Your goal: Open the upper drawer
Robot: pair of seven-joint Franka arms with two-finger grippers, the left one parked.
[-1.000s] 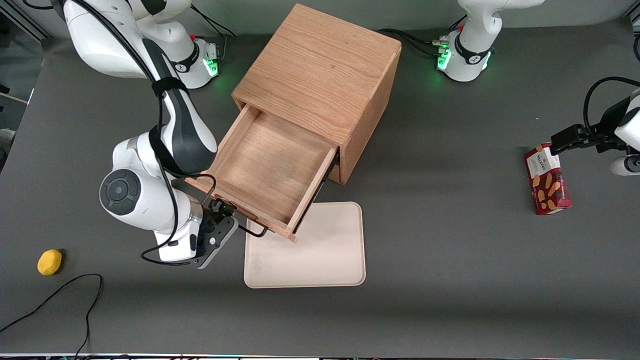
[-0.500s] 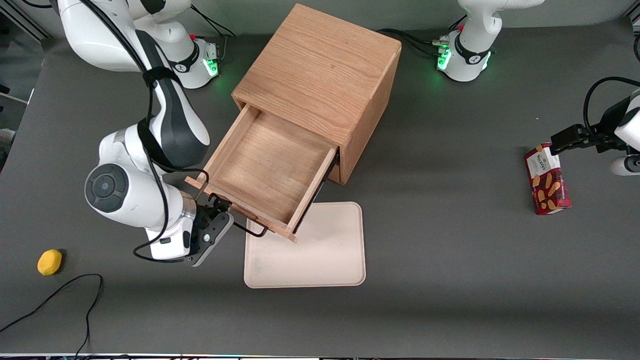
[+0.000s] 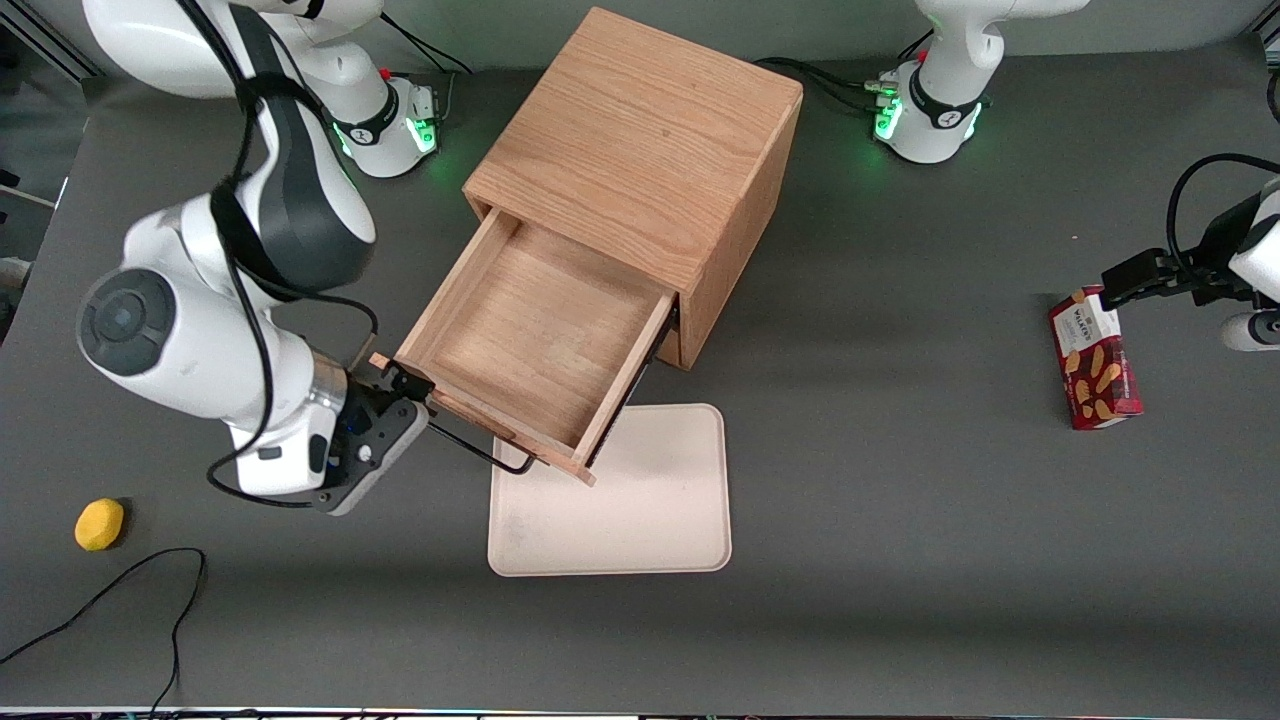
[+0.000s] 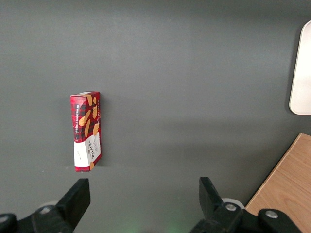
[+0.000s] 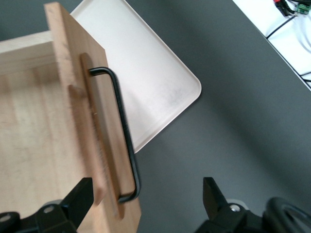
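Note:
The wooden cabinet (image 3: 640, 140) stands mid-table with its upper drawer (image 3: 540, 340) pulled far out, its bare floor showing. The black wire handle (image 3: 487, 453) runs along the drawer front (image 5: 82, 111), which faces the front camera. My gripper (image 3: 410, 398) is open at the drawer front's corner toward the working arm's end, holding nothing. In the right wrist view the gripper (image 5: 146, 194) spreads wide, and one end of the handle (image 5: 124, 131) shows between its fingers, untouched. The lower drawer is hidden under the upper one.
A cream tray (image 3: 640, 500) lies on the table, partly under the drawer front. A yellow lump (image 3: 99, 524) and a black cable (image 3: 120, 590) lie toward the working arm's end. A red cookie box (image 3: 1093, 358) lies toward the parked arm's end, also the cookie box (image 4: 86, 132).
My gripper has risen and moved a little toward the working arm's end and a little farther from the camera. The drawer has stayed as far out as before.

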